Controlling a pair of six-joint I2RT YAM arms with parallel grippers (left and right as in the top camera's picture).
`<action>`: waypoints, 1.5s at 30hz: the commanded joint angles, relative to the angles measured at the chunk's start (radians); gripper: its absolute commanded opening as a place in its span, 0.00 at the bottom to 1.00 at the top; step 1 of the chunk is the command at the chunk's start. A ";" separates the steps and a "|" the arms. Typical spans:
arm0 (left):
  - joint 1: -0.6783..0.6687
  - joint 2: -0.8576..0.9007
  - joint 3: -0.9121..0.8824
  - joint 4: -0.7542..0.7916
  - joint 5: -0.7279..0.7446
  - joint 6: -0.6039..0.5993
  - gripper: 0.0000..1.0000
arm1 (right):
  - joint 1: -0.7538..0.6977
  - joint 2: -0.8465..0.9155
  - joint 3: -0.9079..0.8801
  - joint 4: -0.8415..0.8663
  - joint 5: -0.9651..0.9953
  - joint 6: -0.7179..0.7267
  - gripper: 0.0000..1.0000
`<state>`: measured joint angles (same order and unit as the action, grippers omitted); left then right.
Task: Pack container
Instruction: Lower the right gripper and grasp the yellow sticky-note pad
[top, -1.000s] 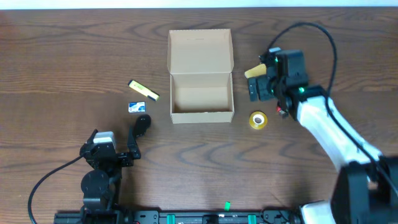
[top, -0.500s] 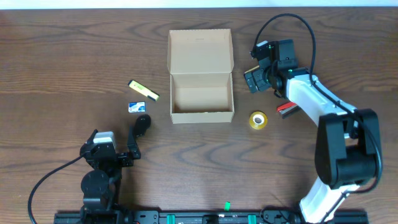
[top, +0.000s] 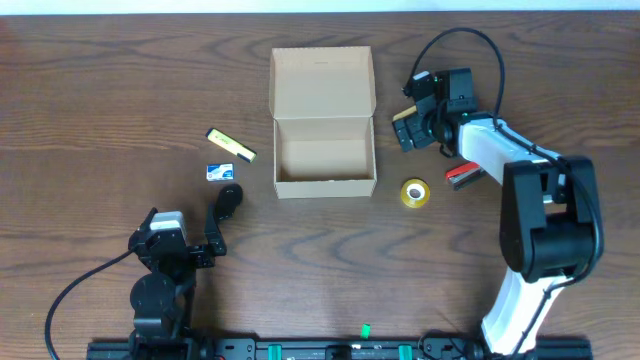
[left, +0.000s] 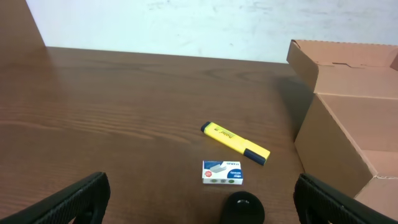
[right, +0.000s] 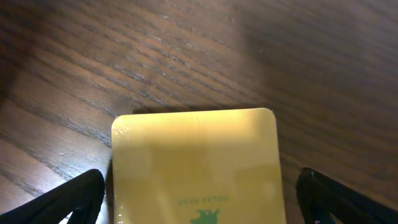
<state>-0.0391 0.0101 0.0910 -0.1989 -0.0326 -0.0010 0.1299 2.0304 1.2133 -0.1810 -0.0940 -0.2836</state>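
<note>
The container is a tan cardboard box at the table's middle back, with its flap lid folded open away from me and its inside bare. My right gripper is just right of it, low over a yellow sticky-note pad. Its jaws are open, with one finger on each side of the pad and a gap at both. Only a corner of the pad shows from above. My left gripper is open near the front left, with a black rounded object beyond its fingers.
A yellow highlighter and a small white-and-blue staples box lie left of the container. A yellow tape roll sits off its front right corner. A red-and-black item lies partly under my right arm.
My right gripper has moved down onto the yellow pad, covering most of it, and its forearm has swung in behind. The left arm has not moved.
</note>
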 joint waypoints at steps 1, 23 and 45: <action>0.006 -0.006 -0.029 -0.008 0.000 -0.006 0.95 | -0.007 0.031 0.018 0.014 -0.015 -0.017 0.99; 0.006 -0.006 -0.029 -0.008 0.000 -0.006 0.95 | -0.007 0.098 0.018 -0.051 -0.079 0.029 0.99; 0.006 -0.006 -0.029 -0.008 0.000 -0.006 0.95 | -0.007 0.094 0.019 -0.101 -0.064 0.137 0.70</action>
<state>-0.0391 0.0101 0.0910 -0.1989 -0.0326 -0.0010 0.1303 2.0792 1.2690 -0.2417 -0.1673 -0.2199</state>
